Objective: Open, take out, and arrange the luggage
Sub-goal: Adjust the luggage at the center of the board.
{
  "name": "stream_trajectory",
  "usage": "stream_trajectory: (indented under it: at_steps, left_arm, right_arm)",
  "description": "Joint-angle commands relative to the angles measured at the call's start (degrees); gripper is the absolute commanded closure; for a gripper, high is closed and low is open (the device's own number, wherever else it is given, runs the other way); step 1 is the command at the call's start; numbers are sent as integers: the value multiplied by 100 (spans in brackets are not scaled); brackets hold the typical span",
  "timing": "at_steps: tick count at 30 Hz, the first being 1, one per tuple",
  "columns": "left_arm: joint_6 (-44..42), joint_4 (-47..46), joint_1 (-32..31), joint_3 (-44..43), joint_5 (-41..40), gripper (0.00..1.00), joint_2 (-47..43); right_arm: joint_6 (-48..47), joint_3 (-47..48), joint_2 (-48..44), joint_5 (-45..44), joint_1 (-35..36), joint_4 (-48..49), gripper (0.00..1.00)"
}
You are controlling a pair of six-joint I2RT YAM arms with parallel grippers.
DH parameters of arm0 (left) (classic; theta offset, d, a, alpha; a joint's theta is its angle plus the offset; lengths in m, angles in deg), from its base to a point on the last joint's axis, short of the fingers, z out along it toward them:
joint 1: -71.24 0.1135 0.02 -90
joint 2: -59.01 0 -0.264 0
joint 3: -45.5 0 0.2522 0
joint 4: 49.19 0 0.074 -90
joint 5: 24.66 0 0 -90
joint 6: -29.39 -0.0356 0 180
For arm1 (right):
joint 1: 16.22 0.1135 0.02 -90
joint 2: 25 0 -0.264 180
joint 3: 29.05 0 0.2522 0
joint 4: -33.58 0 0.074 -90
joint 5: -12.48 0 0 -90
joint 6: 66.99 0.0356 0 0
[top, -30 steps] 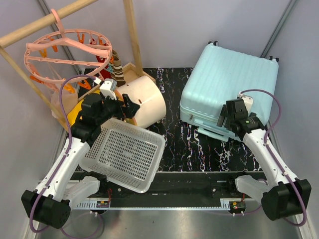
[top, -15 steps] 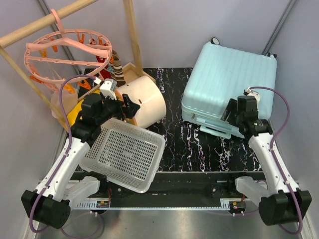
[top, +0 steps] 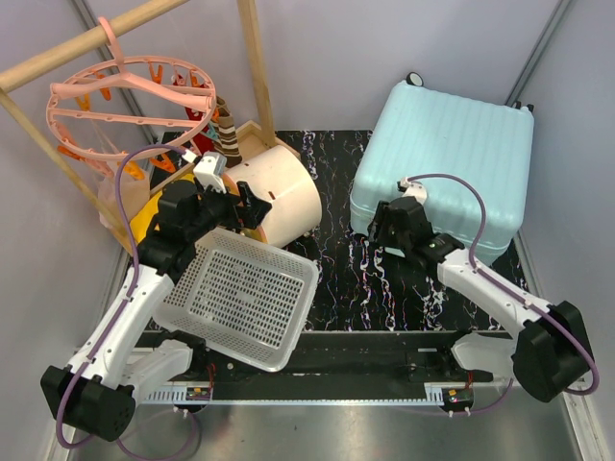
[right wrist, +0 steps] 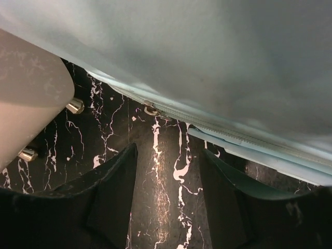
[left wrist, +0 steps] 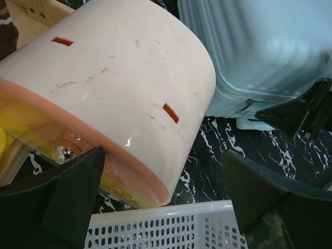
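1. The luggage (top: 452, 158) lies flat and zipped shut at the far right of the worktop (top: 332, 274). Its ribbed shell faces up and its wheels sit at the far edge, near the back wall.
2. The right end effector (top: 381, 230) sits low at the luggage's near-left corner, close against its side wall. In the right wrist view its fingers (right wrist: 111, 192) stand apart with only marbled worktop between them, and they clamp nothing.
3. A small metal zip pull (right wrist: 151, 109) hangs on the zip seam just beyond those fingertips, outside the gap.
4. A cream-and-orange drawer box (top: 283, 192) lies on its side to the left of the luggage, with a strip of bare worktop between the two. In the right wrist view its pale rounded wall fills the left edge, and two metal studs (right wrist: 75, 106) show near the finger on that side.
5. The left end effector (top: 247, 206) hangs at the drawer box. Its fingers (left wrist: 57, 202) are spread wide and hold nothing.
6. A white perforated basket (top: 240, 298) rests tilted under the left arm at the near left. Its rim shows just below the left fingers.
7. A wooden rack (top: 255, 67) and a pink ring hanger (top: 125, 96) with orange clips stand at the far left, well apart from the luggage.
8. A purplish cable (top: 478, 206) loops from the right wrist over the luggage's shell.
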Motion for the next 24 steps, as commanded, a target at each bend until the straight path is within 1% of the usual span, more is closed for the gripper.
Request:
stream_trajectory:
  at_steps: [1, 5, 11, 14, 15, 18, 20, 22, 24]
  left_arm:
    - [-115, -226, -24, 19, -15, 1, -91]
    - [-97, -208, -24, 2, 73, 1, 6]
    - [-106, -191, -24, -7, 21, 1, 6]
    - [-124, -173, -32, -7, -32, 1, -29]
    - [-132, -173, -33, -7, -32, 1, -29]
    - [-132, -165, -33, -16, -41, 1, -47]
    - [-141, -156, -24, -7, -41, 1, -47]
    - [-141, -165, -32, -25, -32, 1, -56]
    - [-141, -147, -32, -16, -32, 1, -55]
  right_arm:
    - [79, -126, 131, -389, 74, 1060, 41]
    - [0, -363, 281, -424, 92, 1736, 43]
    - [-106, -407, 650, -538, 118, 2115, 44]
    - [-115, -486, 668, -696, 153, 2256, 49]
    - [-106, -495, 659, -749, 171, 2274, 54]
    - [-158, -557, 641, -890, 180, 2415, 58]
    - [-202, -566, 685, -1003, 188, 2477, 67]
    - [-194, -461, 755, -1135, 189, 2337, 69]
    - [-211, -460, 843, -1144, 188, 2362, 70]
